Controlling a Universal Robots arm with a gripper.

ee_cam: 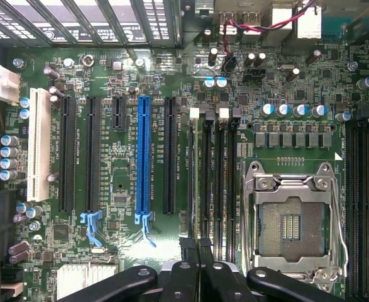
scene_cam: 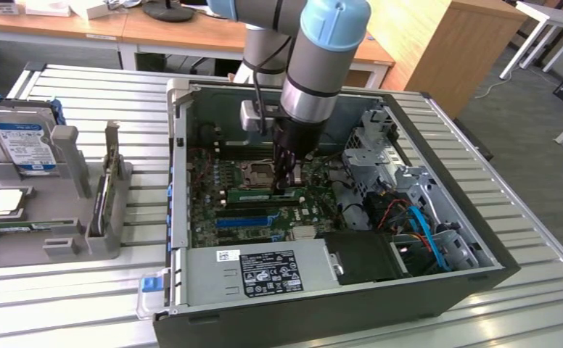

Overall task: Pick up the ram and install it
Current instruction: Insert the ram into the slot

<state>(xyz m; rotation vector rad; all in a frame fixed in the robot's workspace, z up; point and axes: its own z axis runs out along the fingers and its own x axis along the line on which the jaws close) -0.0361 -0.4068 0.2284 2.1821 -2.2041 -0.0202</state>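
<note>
Slatted table below; my gripper, almost closed, pinches the ram at six o'clock of the socket; any tilt could jam it

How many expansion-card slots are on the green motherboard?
6 in a row: a white plastic slot, two long black slots, a short black slot, a bright-blue slot, another black slot.
</note>
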